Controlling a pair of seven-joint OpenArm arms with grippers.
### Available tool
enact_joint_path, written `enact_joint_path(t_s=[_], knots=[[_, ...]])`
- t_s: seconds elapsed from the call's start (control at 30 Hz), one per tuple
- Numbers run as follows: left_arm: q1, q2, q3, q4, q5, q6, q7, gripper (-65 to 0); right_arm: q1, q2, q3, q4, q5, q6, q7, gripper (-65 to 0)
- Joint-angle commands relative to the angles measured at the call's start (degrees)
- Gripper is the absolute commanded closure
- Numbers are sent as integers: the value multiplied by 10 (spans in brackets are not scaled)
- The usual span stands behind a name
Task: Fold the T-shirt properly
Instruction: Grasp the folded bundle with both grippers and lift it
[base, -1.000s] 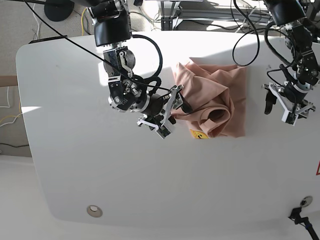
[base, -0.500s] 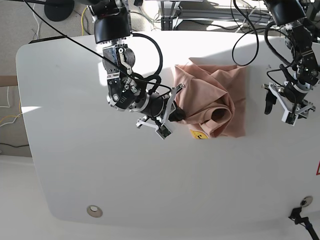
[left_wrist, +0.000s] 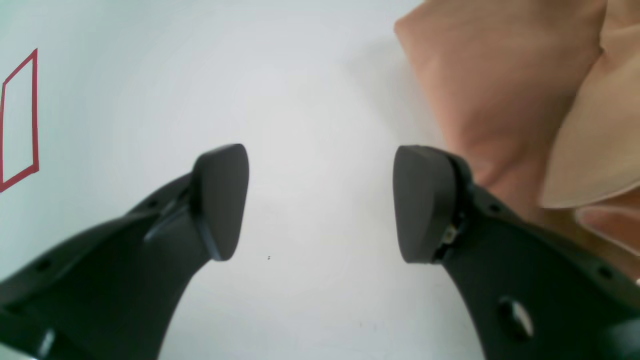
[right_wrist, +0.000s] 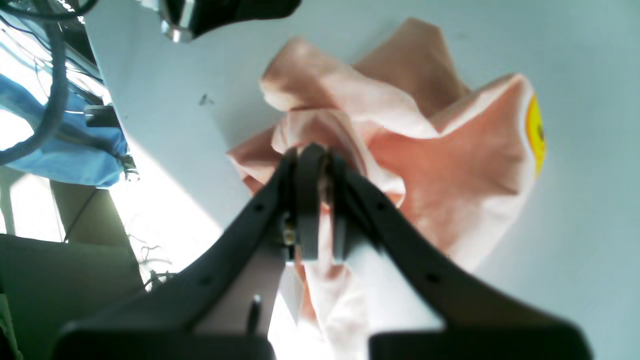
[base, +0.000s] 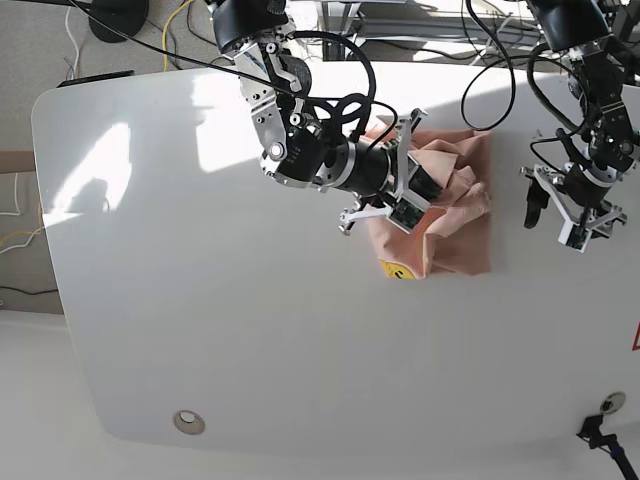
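Right claw (right_wrist: 315, 200) pinches bunched T-shirt (right_wrist: 450, 165) fabric

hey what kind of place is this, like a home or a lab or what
Most likely a robotics lab or test bench, not a home. A pink T-shirt lies on a bare white table, loose cables trail behind it, and the right gripper is clamping the cloth.

T-shirt (base: 455, 215) lies bunched on bench (base: 200, 320), toward its far right part in base view. Right pincer (base: 418, 190) sits over the shirt's middle, clamped on a fold (right_wrist: 320, 150). Left pincer (base: 565, 210) hangs just right of the shirt, apart from it, jaws spread over bare bench.
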Motion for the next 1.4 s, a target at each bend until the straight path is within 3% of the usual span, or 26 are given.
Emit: enact_joint_path(t_s=[0.0, 0.1, 0.27, 0.33, 0.53, 0.67, 0.97, 1.13, 1.3, 1.37], knots=[[-9, -9, 2, 9, -6, 3, -13, -427, 8, -6, -42, 9, 11, 0, 17, 0], [-9, -9, 4, 9, -5, 3, -13, -427, 8, -6, -72, 9, 11, 0, 17, -29], [-10, -9, 4, 9, -5, 3, -13, -427, 8, -6, -92, 12, 11, 0, 17, -328], [-10, -9, 4, 9, -5, 3, -13, -427, 11, -6, -90, 13, 10, 2, 17, -405], [-15, -9, 5, 9, -7, 3, -13, -427, 11, -6, -88, 45, 11, 6, 17, -410], [-46, -9, 21, 9, -5, 3, -13, -427, 13, -6, -37, 46, 11, 3, 19, -410], [-60, 1, 95, 14, -9, 3, -12, -427, 24, -6, 87, -34, 4, 0, 110, -410], [-58, 27, 115, 25, -9, 3, -9, -427, 43, -6, 96, -99, 4, 0, 148, -405], [-55, 31, 162, 3, -5, 3, -9, -424, 79, -6, 95, -181, 10, 0, 201, -356], [-56, 31, 173, -22, -5, 3, -9, -366, 96, -6, 95, -218, 10, 0, 212, -338]])
